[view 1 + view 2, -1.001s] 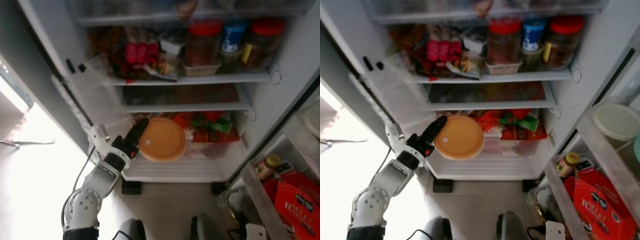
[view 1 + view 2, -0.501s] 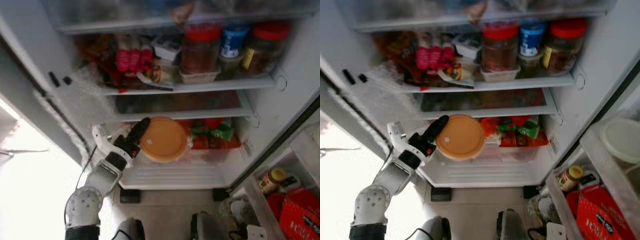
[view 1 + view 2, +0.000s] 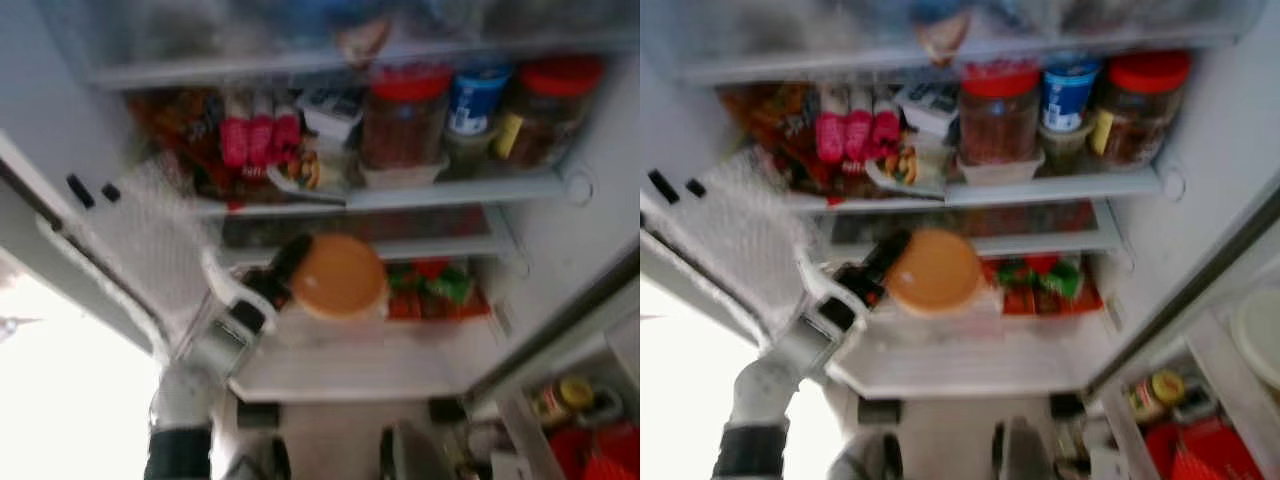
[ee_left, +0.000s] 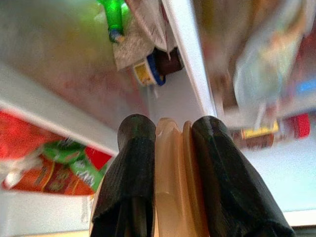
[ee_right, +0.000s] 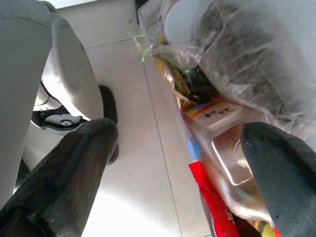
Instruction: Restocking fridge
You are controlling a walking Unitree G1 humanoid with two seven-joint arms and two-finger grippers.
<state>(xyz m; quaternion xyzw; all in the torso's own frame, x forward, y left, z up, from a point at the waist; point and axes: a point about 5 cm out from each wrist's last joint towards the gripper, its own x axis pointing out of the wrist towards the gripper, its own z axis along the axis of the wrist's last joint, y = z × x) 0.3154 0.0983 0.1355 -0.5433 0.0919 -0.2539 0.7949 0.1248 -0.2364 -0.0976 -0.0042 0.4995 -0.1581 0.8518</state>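
Observation:
A round orange lidded container (image 3: 338,275) is held level, lid up, in the open fridge (image 3: 560,250), just in front of the lower glass shelf (image 3: 440,246). It sits left of the red and green packets (image 3: 440,288). My left gripper (image 3: 288,262) is shut on its left rim. In the left wrist view both black fingers (image 4: 131,177) pinch the orange container (image 4: 173,187) between them. My right gripper (image 5: 180,136) hangs low with its fingers (image 5: 74,163) wide open over the floor, beside a door bin of bagged items (image 5: 237,74).
The upper shelf carries red-lidded jars (image 3: 405,115), a blue-lidded tub (image 3: 478,95) and red packs (image 3: 255,140). The fridge door's bin at the lower right holds a yellow-lidded jar (image 3: 572,392) and a red box (image 3: 610,445). Bright floor (image 3: 60,400) lies to the left.
The whole picture has shifted and blurred, so the camera moved. My left gripper has carried the orange container deeper into the fridge, closer to the front of the lower glass shelf.

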